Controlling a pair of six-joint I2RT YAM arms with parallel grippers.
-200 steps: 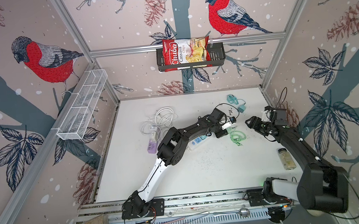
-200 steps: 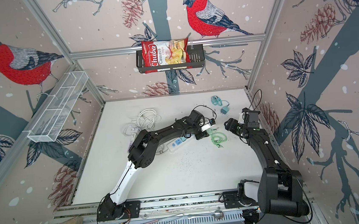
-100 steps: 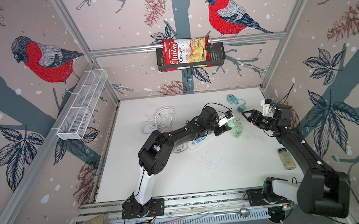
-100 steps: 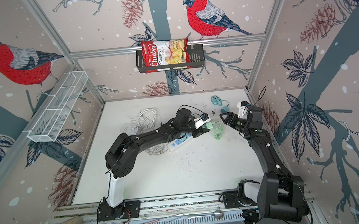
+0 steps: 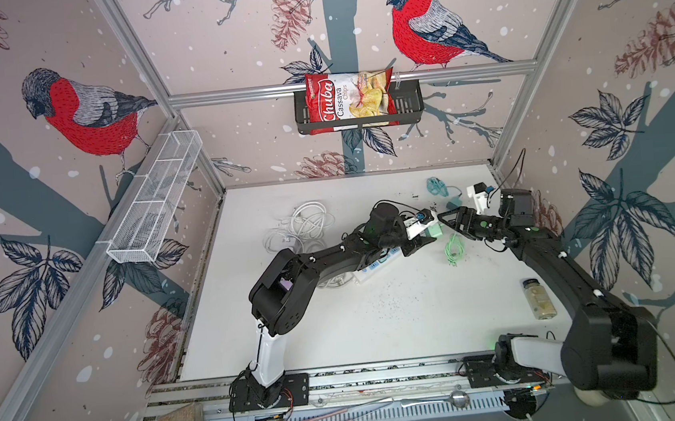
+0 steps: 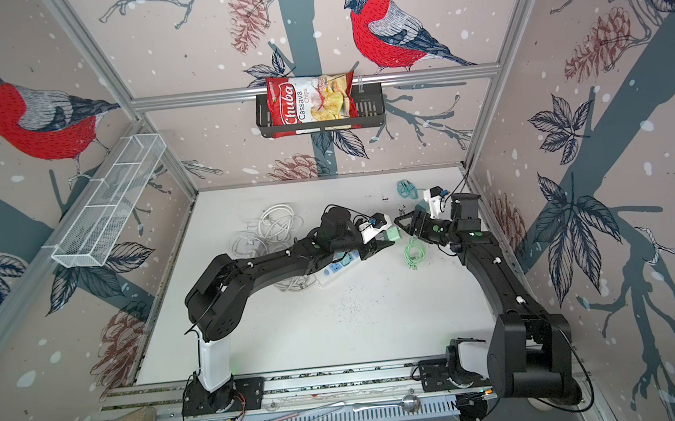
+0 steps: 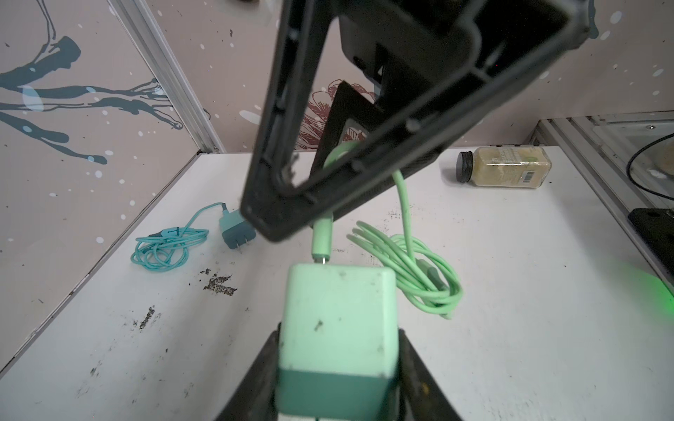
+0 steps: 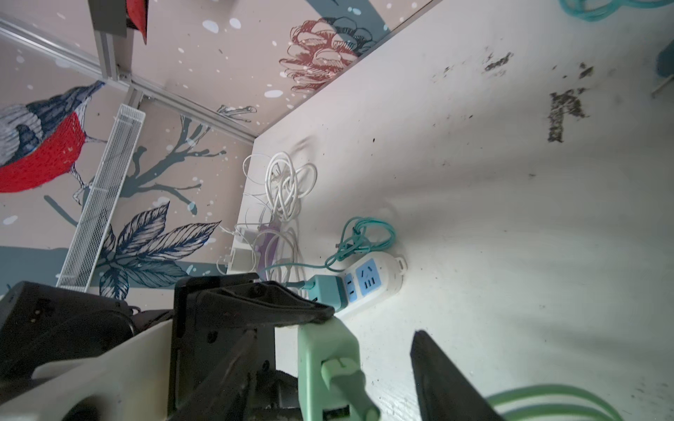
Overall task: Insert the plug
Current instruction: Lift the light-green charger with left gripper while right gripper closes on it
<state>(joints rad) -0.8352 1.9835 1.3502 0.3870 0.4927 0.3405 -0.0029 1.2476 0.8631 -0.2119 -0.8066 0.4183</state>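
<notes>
The plug (image 7: 337, 320) is a mint-green charger block, and my left gripper (image 5: 429, 234) is shut on its sides, holding it above the table. It also shows in both top views (image 6: 393, 233). Its green cable (image 7: 419, 266) runs from the far face to a coil hanging in the air. My right gripper (image 5: 445, 221) is open, its fingers (image 8: 437, 375) to either side of the cable end of the plug and apart from it. The white power strip (image 8: 372, 280) lies under the left arm with a teal plug (image 8: 324, 289) in one socket.
A teal charger (image 7: 233, 233) with its coiled cable lies near the back wall. A spice jar (image 5: 537, 298) lies on its side at the right. White cables (image 5: 307, 222) are heaped at the back left. A chips bag (image 5: 348, 96) sits in the wall basket.
My left gripper has carried the plug up. My right gripper has come in from the right until its fingers straddle the plug's cable end.
</notes>
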